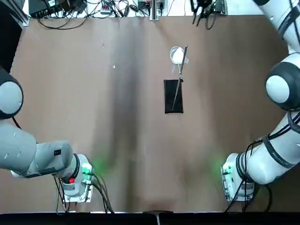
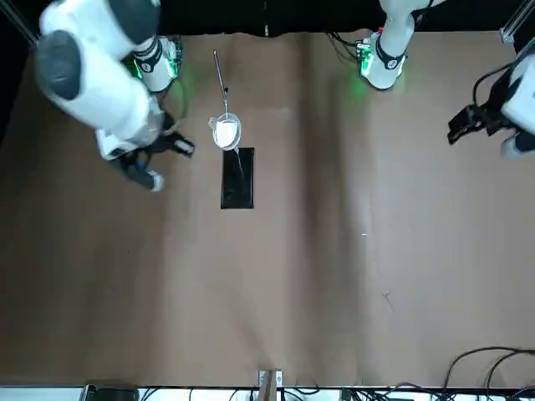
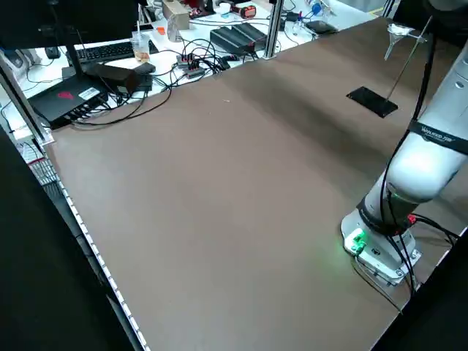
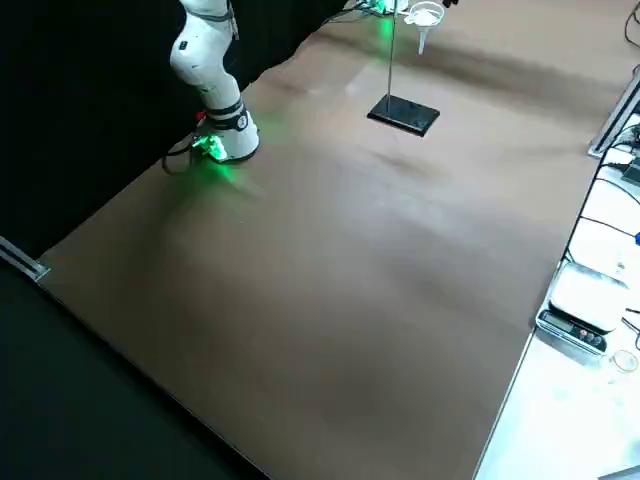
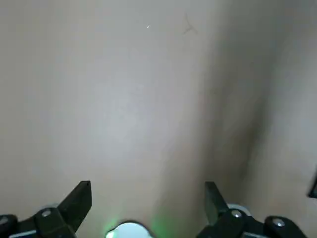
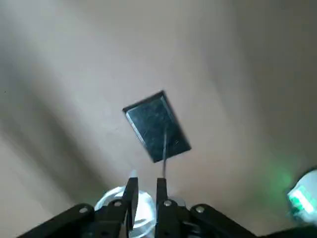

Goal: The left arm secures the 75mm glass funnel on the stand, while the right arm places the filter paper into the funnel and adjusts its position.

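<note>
Stand (image 1: pixel 169 104) upright on table (image 1: pixel 117 140), about midway between the robot's edge and the opposite edge, nearer the right edge than the left. Glass funnel (image 2: pixel 236 124) sits in the stand's ring, stem down. Filter paper (image 2: pixel 226 132) lies inside the funnel, mouth up; fine seating against the glass cannot be judged. Right gripper (image 6: pixel 147 178): above table, on the right-edge side of the stand, near the funnel; fingers parted, grasping nothing. Left gripper (image 5: pixel 148 183): raised over the table's left part, well apart from stand; fingers wide apart, empty.
</note>
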`<action>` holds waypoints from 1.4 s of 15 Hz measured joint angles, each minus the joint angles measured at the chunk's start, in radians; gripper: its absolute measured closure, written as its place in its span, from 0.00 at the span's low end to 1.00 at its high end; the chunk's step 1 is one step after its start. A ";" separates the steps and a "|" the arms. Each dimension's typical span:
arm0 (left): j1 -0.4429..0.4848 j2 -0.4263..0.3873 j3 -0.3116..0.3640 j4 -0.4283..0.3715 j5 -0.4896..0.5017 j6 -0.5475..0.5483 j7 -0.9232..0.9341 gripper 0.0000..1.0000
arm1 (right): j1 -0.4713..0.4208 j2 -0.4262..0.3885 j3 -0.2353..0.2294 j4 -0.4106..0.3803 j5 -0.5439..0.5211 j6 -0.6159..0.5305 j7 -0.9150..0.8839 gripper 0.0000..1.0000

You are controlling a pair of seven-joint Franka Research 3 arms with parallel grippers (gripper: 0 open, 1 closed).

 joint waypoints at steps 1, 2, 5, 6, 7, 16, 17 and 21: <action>-0.077 -0.024 0.093 -0.001 -0.029 0.010 0.002 0.00 | -0.038 -0.005 -0.001 0.000 0.000 -0.010 -0.069 0.78; -0.134 -0.050 0.159 -0.007 -0.044 0.017 0.003 0.00 | -0.073 -0.008 -0.001 -0.001 -0.002 -0.022 -0.137 0.75; -0.177 -0.121 0.203 -0.084 -0.051 0.076 0.003 0.00 | -0.155 -0.007 -0.002 -0.017 -0.071 -0.044 -0.316 0.74; -0.180 -0.141 0.203 -0.130 -0.051 0.109 0.004 0.00 | -0.189 -0.008 -0.002 -0.036 -0.125 -0.046 -0.426 0.73; -0.181 -0.142 0.203 -0.142 -0.051 0.120 0.008 0.00 | -0.206 -0.008 -0.002 -0.045 -0.138 -0.046 -0.481 0.71; -0.191 -0.136 0.200 -0.158 -0.051 0.132 0.030 0.00 | -0.377 -0.089 -0.002 -0.153 -0.156 -0.004 -0.882 0.59; -0.190 -0.136 0.201 -0.158 -0.051 0.132 0.030 0.00 | -0.379 -0.119 -0.002 -0.197 -0.167 0.029 -0.889 0.58; -0.186 -0.136 0.203 -0.159 -0.044 0.131 0.036 0.00 | -0.377 -0.243 0.006 -0.371 -0.182 0.118 -0.893 0.51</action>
